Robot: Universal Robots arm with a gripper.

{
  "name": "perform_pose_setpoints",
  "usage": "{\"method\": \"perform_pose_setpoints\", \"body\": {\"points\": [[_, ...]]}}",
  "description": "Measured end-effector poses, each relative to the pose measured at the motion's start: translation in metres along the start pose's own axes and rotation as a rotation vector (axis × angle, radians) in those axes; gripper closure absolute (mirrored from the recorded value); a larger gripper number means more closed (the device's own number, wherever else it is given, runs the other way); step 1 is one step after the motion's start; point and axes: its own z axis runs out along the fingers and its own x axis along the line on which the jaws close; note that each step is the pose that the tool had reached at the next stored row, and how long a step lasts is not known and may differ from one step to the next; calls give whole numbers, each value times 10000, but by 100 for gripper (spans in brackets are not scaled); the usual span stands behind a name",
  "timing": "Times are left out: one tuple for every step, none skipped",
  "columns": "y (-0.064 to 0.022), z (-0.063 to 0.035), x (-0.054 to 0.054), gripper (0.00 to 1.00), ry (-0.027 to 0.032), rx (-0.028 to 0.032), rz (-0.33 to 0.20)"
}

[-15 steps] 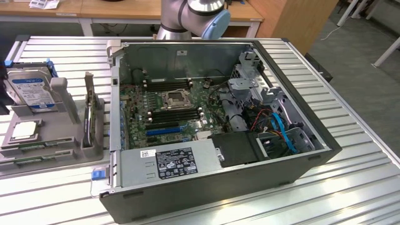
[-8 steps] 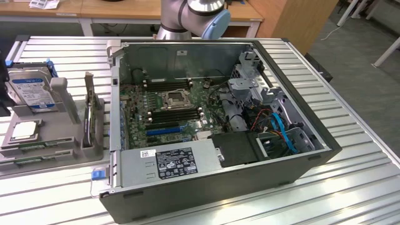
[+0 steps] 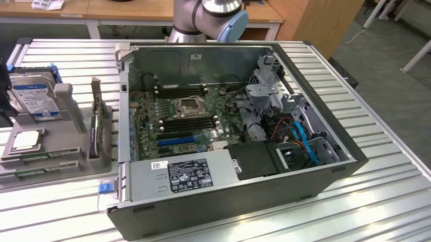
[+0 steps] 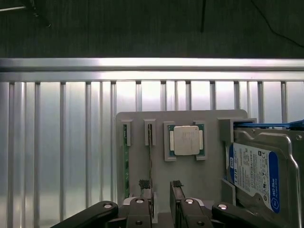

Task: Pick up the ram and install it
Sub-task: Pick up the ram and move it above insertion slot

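**Tool wide and empty above the parts holder, ram in its slot**

Wrist view: tool has its jaws spread wide with nothing between them, hanging above the gray parts holder. Fingertips show textured pads and touch no part.

Ram is a green stick standing on edge in the holder slot farthest from the hard drive. Second ram stick stands on edge in the next slot, just beside it, between the ram and the CPU chip. CPU chip lies flat in its own square seat. Hard drive, with a blue-and-white label, sits in a bracket on the far side of the CPU chip. Holder rests on the slatted metal table, near the table's edge, with dark floor beyond. Ram not yet picked up.

Exterior view: the holder is at the exterior view's left, with the open computer case lying on its side on the table just beside it. A dark upright plate stands at the holder's end nearest the case, maybe a card, hard to tell.

Inside the case:
- black memory slots on either side of the CPU socket
- blue slots closer to the camera
- power supply at the near wall
- blue cables at the exterior view's right

Arm rises behind the case.
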Motion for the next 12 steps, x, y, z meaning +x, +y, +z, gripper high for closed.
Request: {"method": "perform_pose_setpoints", "body": {"points": [[0, 7, 0, 71, -1, 1, 0], [-1, 13, 0, 71, 0, 0, 0], [-1, 19, 0, 71, -1, 1, 0], [-1, 25, 1, 71, -1, 1, 0], [-1, 31, 1, 71, 0, 0, 0], [-2, 37, 1, 71, 0, 1, 0], [-2, 43, 1, 71, 0, 0, 0], [-2, 49, 1, 71, -1, 1, 0], [-3, 55, 1, 71, -1, 1, 0], [-3, 61, 2, 71, 0, 1, 0], [-3, 67, 2, 71, -1, 1, 0], [-3, 72, 2, 71, -1, 1, 0]]}}
